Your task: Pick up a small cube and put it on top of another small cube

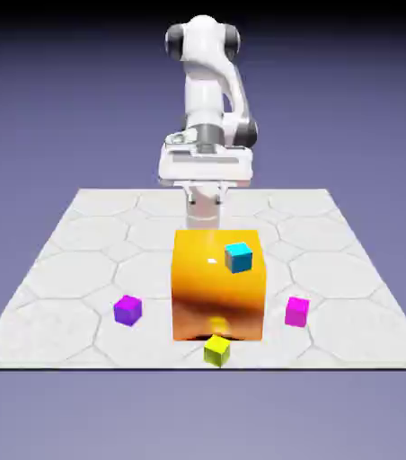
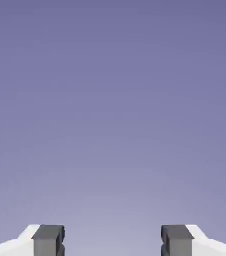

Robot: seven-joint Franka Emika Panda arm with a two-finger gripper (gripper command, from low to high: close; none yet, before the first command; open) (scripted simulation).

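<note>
Tool (image 1: 206, 199) seemingly well apart from cubes (image 1: 297, 312)

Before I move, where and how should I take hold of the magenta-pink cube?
Come straight down on the magenta-pink cube and grip two opposite upright sides. It sits on the table with flat faces, nothing on top and bare surface around it. It looks slightly turned, so I'd roll the open gripper to match its faces, keeping clear of the orange block.
</note>
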